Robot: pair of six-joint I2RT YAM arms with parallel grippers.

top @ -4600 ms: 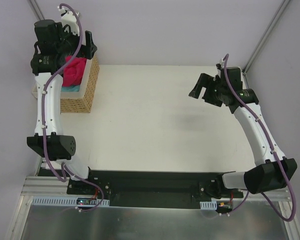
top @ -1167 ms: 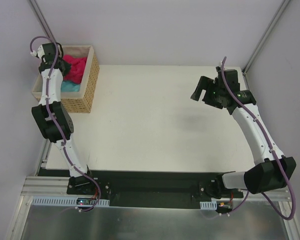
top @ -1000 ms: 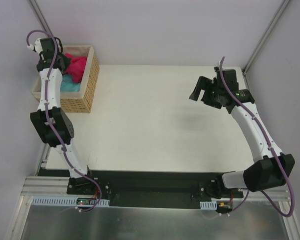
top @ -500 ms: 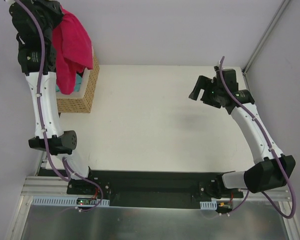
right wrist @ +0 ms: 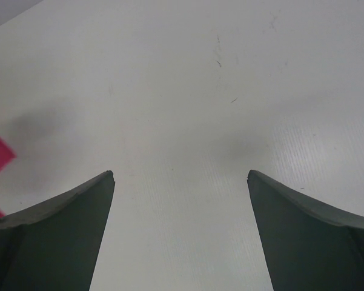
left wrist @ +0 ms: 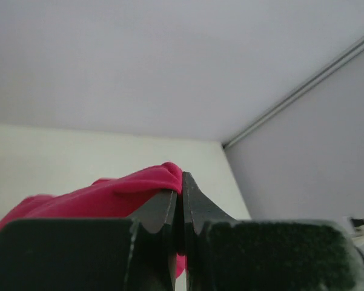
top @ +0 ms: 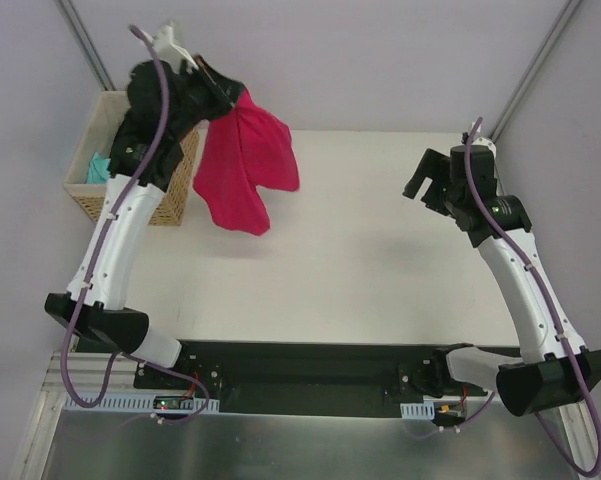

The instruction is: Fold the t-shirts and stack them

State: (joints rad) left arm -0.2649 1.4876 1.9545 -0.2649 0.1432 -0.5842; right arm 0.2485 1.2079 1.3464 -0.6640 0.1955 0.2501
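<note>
White tabletop [top: 360, 260], pale walls all round, so you get a pretty clean look. Your left gripper [left wrist: 182, 183] is up in the air over the far-left part of the table, jaws pressed together on a fold of the crimson-pink shirt [top: 245, 165]. The shirt hangs bunched below it, just beside the wicker basket [top: 176, 190]. The teal shirt [top: 99, 166] sits inside that basket, toward its left side. Your right gripper [right wrist: 180, 176] hovers over the far-right side, jaws spread wide with nothing between them, well apart from the pink cloth.
</note>
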